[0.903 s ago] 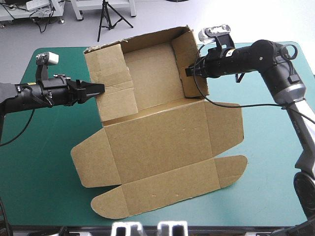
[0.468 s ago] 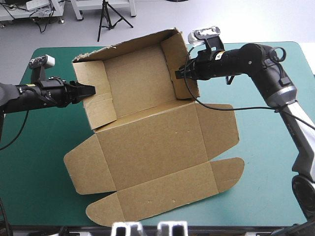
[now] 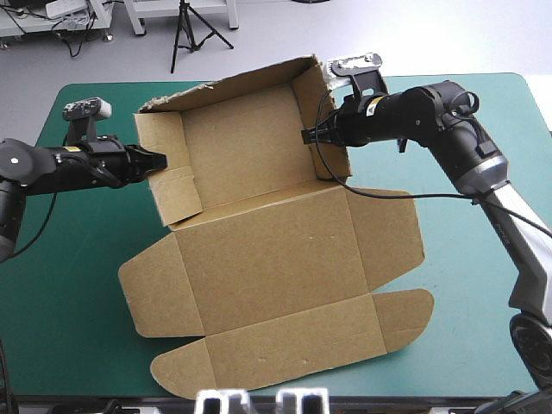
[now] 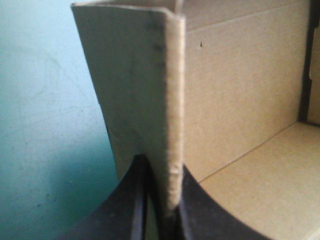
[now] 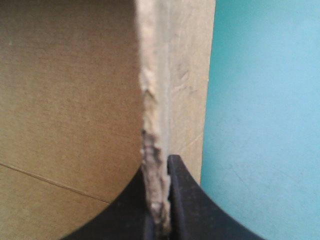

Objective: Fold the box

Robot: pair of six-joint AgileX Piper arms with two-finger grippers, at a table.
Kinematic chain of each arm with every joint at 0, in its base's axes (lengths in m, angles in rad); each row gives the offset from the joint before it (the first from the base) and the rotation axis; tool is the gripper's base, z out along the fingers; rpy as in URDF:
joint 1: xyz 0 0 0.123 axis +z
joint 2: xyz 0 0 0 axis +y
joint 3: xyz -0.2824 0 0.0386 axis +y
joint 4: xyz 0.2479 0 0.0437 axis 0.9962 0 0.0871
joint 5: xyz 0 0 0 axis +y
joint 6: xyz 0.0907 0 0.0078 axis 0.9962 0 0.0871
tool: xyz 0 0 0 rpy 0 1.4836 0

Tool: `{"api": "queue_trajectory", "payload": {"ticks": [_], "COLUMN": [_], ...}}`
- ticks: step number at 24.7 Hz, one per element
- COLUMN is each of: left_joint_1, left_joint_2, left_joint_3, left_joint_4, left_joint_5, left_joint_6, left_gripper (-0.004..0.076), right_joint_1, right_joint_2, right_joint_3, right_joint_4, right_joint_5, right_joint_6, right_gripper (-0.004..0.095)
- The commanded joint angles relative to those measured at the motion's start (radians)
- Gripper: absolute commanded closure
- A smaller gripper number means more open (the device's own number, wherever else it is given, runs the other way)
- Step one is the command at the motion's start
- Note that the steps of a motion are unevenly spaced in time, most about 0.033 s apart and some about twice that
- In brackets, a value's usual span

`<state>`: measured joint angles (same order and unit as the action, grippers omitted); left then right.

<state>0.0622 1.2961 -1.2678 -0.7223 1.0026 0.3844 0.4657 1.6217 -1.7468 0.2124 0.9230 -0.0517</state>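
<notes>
The brown box (image 3: 267,241) is held tilted mid-table, its far part raised, as an open tray with its lid and flaps flat toward the near edge. Its far, left and right walls stand raised. My left gripper (image 3: 162,160) is shut on the box's left wall, whose edge (image 4: 170,130) runs up between the black fingers. On the opposite side my right gripper (image 3: 308,135) is shut on the box's right wall, its ragged edge (image 5: 155,150) pinched between the fingers. Both arms reach in at a slant, well above the table.
The teal-green cover (image 3: 466,293) shows bare to the right and left of the box and beyond the left wall (image 4: 45,125). The lid's rounded flaps (image 3: 405,309) reach close to the table's near edge.
Both grippers have shifted the box left and turned it slightly. The left wall still stands upright.
</notes>
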Motion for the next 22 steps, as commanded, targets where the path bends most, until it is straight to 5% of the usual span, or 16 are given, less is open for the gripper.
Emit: {"api": "queue_trajectory", "payload": {"ticks": [1,8,16,22], "left_joint_1": [-0.113,-0.301,-0.398,-0.397], "left_joint_2": [-0.036,0.04,0.206,0.387], "left_joint_3": [-0.032,-0.129,-0.226,-0.256], "left_joint_4": [-0.167,0.271,0.484,0.53], "left_joint_5": [-0.072,-0.101,-0.078,-0.069], "left_joint_6": [-0.005,-0.273,-0.453,-0.523], "left_gripper": [0.0732,0.0732,0.0732,0.0732], "right_joint_1": [0.014,0.014,0.012,-0.098], "right_joint_2": [-0.043,-0.043,0.026,0.184], "right_joint_3": [-0.029,-0.029,-0.029,-0.031], "right_joint_4": [-0.038,-0.157,-0.212,-0.035], "right_joint_5": [0.041,0.206,0.268,0.201], "right_joint_6": [0.061,0.118,0.149,0.1], "right_gripper": [0.0913,0.0917,0.0921,0.0921]}}
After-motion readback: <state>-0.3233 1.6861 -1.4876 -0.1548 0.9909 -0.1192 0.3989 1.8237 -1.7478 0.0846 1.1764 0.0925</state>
